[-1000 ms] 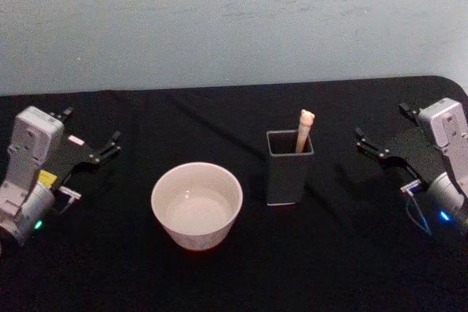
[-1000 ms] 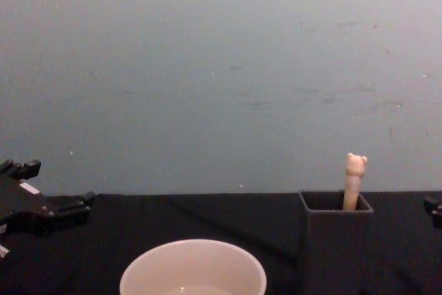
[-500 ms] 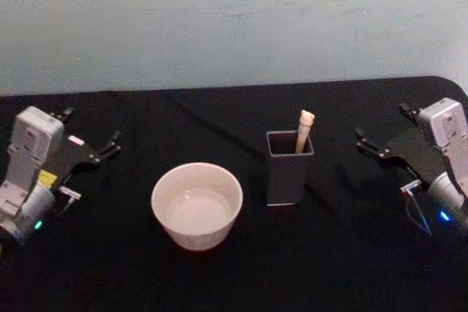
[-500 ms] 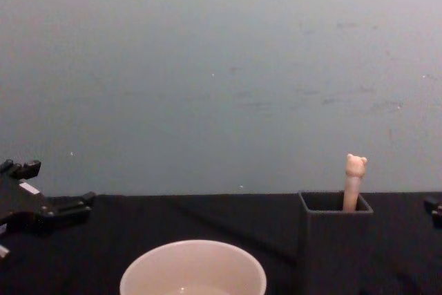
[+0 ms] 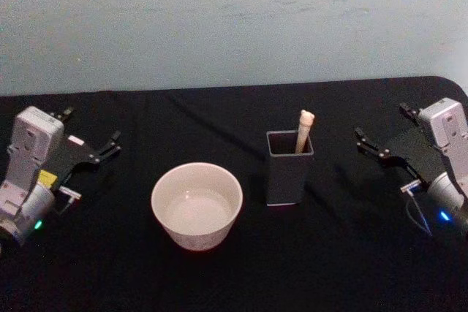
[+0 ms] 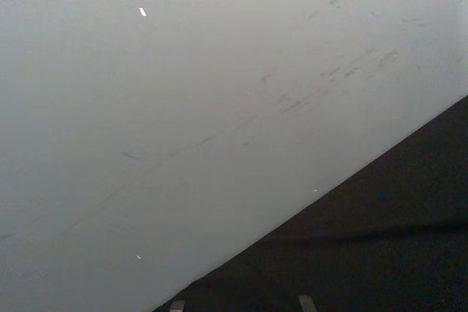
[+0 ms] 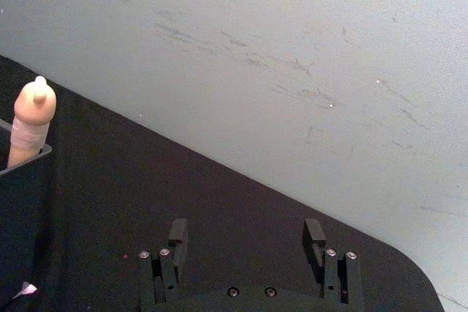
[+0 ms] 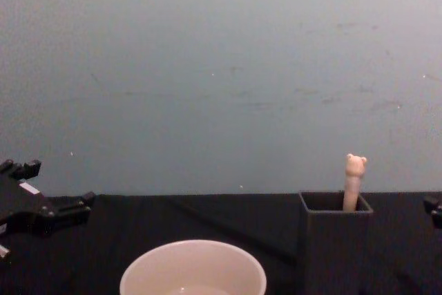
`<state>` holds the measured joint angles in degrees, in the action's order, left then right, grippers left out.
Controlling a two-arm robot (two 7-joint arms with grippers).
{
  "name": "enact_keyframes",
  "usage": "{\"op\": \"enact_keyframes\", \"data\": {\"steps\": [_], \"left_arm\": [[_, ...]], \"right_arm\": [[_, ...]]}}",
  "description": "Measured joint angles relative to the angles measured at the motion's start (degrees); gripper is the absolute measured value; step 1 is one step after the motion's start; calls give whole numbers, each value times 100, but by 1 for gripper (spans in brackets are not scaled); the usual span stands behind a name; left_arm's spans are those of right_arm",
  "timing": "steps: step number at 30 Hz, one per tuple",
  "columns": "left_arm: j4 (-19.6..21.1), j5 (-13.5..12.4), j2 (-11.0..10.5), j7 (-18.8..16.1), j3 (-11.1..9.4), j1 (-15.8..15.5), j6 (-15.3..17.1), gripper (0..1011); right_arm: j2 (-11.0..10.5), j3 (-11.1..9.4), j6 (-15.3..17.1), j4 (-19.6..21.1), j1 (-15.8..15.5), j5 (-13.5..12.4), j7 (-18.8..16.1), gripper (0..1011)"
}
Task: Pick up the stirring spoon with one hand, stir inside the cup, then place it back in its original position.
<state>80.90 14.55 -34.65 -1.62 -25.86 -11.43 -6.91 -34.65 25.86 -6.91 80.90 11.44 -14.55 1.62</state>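
The stirring spoon (image 5: 305,129), a slim beige stick with a bear-head top, stands upright in a dark grey square holder (image 5: 289,177) right of centre. Its top pokes above the holder's rim, as the chest view (image 8: 354,179) and the right wrist view (image 7: 32,118) also show. The cream-white cup (image 5: 196,233) sits left of the holder, a small gap apart, and its rim (image 8: 193,244) is low in the chest view. My left gripper (image 5: 91,126) rests open at the far left. At the far right my right gripper (image 5: 380,122) is open, its fingers (image 7: 178,236) spread with nothing between them.
A black cloth covers the table (image 5: 329,253), and a pale grey-blue wall (image 5: 234,20) rises behind its far edge. The table's rounded far-right corner (image 5: 450,82) lies just behind my right gripper.
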Motion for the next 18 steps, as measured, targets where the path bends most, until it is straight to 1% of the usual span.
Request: {"op": "enact_keyframes", "data": {"steps": [18], "left_arm": [[0,0,0,0,0,0,0,1001]], "right_arm": [[0,0,0,0,0,0,0,1002]]}}
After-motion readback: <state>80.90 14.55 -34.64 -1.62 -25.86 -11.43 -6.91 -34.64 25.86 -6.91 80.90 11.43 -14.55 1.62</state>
